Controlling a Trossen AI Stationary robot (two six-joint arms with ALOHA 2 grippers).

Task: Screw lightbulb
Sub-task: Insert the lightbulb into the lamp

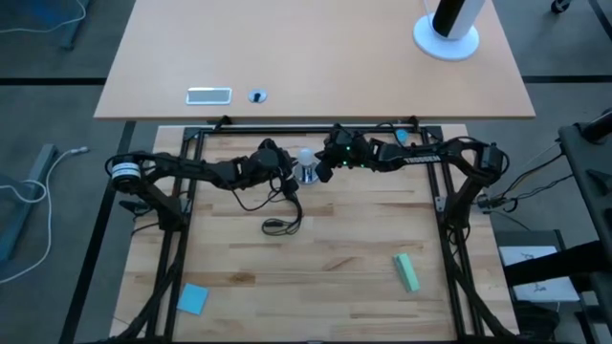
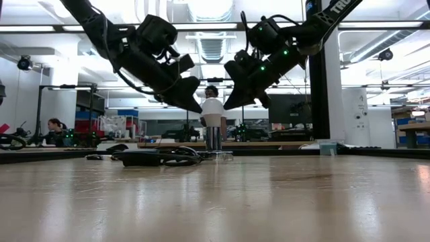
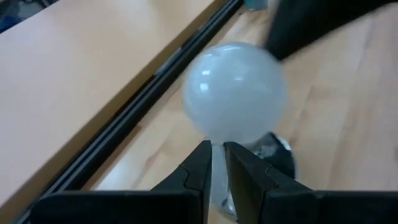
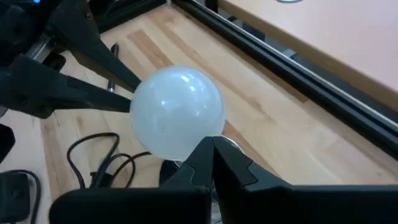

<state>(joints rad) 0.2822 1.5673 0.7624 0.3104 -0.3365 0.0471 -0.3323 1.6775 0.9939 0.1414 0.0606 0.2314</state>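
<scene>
**Lightbulb seated in socket, flanked by both hands**

The lightbulb (image 1: 305,156) is seen standing upright in the round metal socket (image 1: 308,174) at the far middle of the wooden counter (image 1: 335,248), its frosted globe above the socket's rim. How far the base is threaded cannot be told. The left hand (image 1: 287,164) is placed just beside the bulb on one side, its fingers (image 3: 202,163) drawn nearly together with only a thin slit between them, clamped on nothing. The right hand (image 1: 323,170) is placed just beside it on the other side, its fingers (image 4: 205,152) pressed fully together, tips close under the globe. The socket's black cord (image 1: 284,218) is looped on the counter nearby.

The step in hand is judged to be the turning of the bulb, or a pause between turns. For the next move, one hand would have to be spread, set around the globe, closed gently on the glass and rotated about the upright axis, while the socket is kept from spinning.
</scene>
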